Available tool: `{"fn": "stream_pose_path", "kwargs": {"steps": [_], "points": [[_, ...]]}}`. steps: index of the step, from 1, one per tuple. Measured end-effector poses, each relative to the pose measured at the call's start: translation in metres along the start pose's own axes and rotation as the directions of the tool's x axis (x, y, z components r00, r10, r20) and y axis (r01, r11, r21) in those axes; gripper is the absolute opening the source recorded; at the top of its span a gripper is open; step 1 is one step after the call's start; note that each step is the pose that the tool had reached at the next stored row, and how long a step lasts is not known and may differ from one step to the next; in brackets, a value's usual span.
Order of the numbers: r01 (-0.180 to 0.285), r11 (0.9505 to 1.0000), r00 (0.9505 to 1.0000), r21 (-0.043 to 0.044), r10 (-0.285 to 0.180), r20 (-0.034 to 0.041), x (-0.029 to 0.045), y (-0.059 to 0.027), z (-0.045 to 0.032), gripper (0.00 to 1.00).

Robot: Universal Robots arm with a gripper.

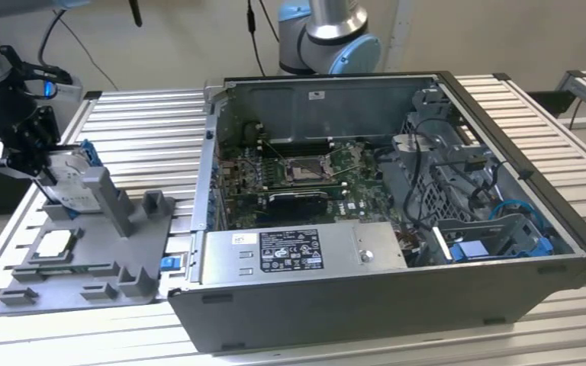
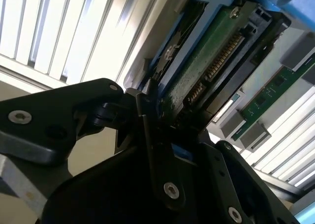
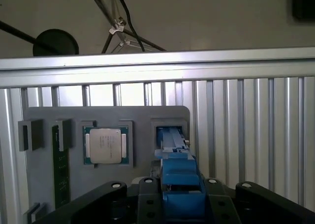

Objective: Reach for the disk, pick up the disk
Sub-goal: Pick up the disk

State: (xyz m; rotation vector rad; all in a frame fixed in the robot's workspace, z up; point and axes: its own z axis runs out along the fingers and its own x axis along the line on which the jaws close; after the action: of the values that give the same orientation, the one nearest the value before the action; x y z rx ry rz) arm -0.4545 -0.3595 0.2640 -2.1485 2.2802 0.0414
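One arm at work: I am steering the gripper [image 1: 34, 162] from a remote desk as it is hanging over one end of the grey fixture tray [image 1: 135, 252].
Grip: the fingers are pressing in on the disk [image 3: 179, 184]. The first wrist view shows its blue frame filling the narrow gap between them, and nothing else is in hand.
Disk: it is standing on edge at the tray's slot [image 3: 170, 121], just beside the tray's tall upright post [image 1: 104, 191]. Its green circuit side is showing in the second wrist view.
Lift: I cannot tell whether the lower edge is sitting in the slot or hanging just clear of it.
Neighbours: a small square chip [image 3: 106, 145] is lying in the tray pocket next to the slot. A memory stick [image 3: 60, 170] is lying in the pocket beyond the chip. The open computer case [image 1: 395, 229] is standing just beside the tray, on the exterior view's right of it.
Doing it well: as I judge it, a clean pick is calling for a slow pull in line with the slot walls, with the disk held upright and the squeeze kept on the frame, not the circuit side.
Risk: the hold is sitting at one end of the disk, so I am expecting any tilt to wedge it against the slot or the post.
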Motion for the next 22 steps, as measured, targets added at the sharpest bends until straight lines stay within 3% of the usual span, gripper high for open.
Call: {"fn": "stream_pose_path", "kwargs": {"steps": [22], "points": [[0.0,1.0,1.0,-0.0003,0.0,0.0058,0.0,0.0,0.0,0.0]]}}
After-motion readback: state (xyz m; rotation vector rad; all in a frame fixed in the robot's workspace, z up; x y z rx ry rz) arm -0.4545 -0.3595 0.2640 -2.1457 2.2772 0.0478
